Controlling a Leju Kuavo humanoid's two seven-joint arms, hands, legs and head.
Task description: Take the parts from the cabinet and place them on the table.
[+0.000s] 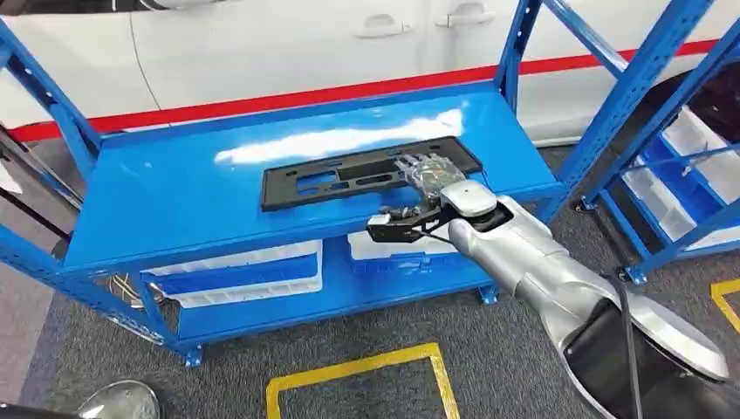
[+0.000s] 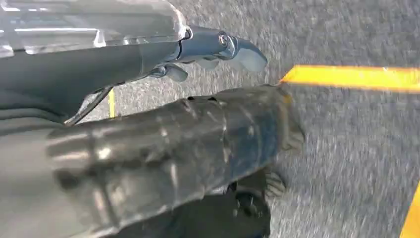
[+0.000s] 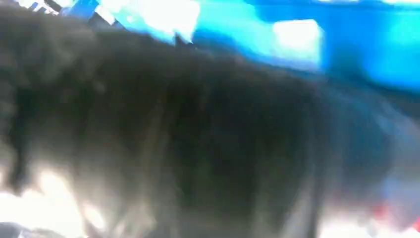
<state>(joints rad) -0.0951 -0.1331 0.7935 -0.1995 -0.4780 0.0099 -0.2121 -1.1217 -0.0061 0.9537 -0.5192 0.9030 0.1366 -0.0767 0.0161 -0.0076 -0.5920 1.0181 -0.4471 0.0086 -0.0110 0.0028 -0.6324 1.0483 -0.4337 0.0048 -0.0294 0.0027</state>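
Head view looks down on a blue metal rack (image 1: 157, 196) standing on grey carpet (image 1: 489, 349), with a white car body and its red stripe (image 1: 288, 98) running along the far side. At the lower left edge a rounded grey shoe tip (image 1: 122, 401) shows on the floor, and just right of it yellow floor tape (image 1: 358, 368) marks out a box in front of the rack. White bins (image 1: 236, 272) sit on the rack's lower shelf, one left of centre and another further right under the arm. On the top shelf, a little right of centre, lies a flat black part (image 1: 349, 177), a long rectangular plate with cut-outs, set slightly askew so that its right end is farther away. The right hand (image 1: 428, 179) rests on the right end of that part, fingers laid over its surface; whether they are actually gripping it or only touching it I cannot tell. The silver right arm (image 1: 541, 262) runs in from the lower right corner. Further right stands a second blue rack (image 1: 672, 188) with more white bins. Left wrist view shows the left hand (image 2: 213, 49) hanging over the carpet beside yellow tape, its dark fingers (image 2: 242, 52) partly curled with nothing in them, though the motion blur leaves their exact set unclear. Right wrist view is badly blurred: a dark mass close to the lens with bright blue behind it.
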